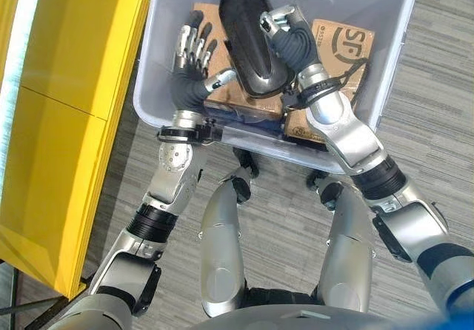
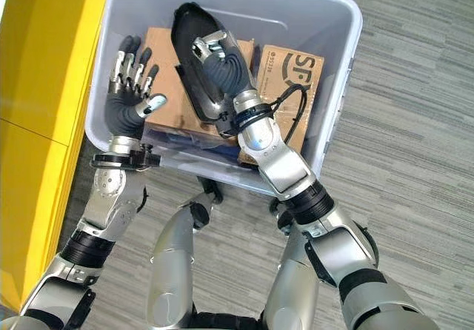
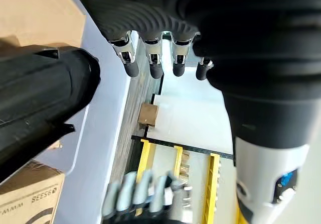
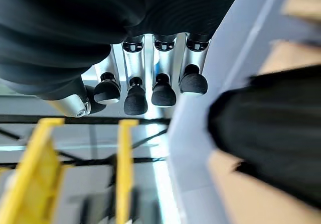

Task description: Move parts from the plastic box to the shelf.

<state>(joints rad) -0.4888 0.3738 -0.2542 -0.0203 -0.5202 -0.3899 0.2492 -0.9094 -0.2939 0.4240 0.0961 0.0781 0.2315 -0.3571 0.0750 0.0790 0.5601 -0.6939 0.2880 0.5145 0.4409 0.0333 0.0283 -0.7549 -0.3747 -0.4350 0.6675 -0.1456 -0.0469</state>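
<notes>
Both my hands are down in the plastic box (image 1: 385,64), going for the black part (image 1: 248,41) that lies on top of the cardboard boxes (image 1: 341,45).

My left hand (image 1: 191,52) is beside the part on its left, fingers straight and spread, thumb out toward the part's lower end, nothing gripped. I can't tell if the thumb touches it.

My right hand (image 2: 215,60) lies on or over the part from the right side. In the right wrist view the fingers (image 4: 135,96) are bent at the tips with a gap to the black part (image 4: 271,133), so I read the hand as curled but not clamped on anything yet.

The part has not left the box, so nothing of this piece has reached the yellow shelf (image 1: 67,123) just beside the box on my left.

Step in hand, as I judge it: get a two-handed hold.
- Bring the left palm flat against the near left edge and close the right fingers round the far edge, so it's squeezed between both hands.
- It looks smooth and curved, likely to slip, so squeeze before lifting.
- Lift straight up clear of the box wall, then swing left to the shelf.
- Watch the black strap by my right wrist (image 1: 326,89); it could snag.
</notes>
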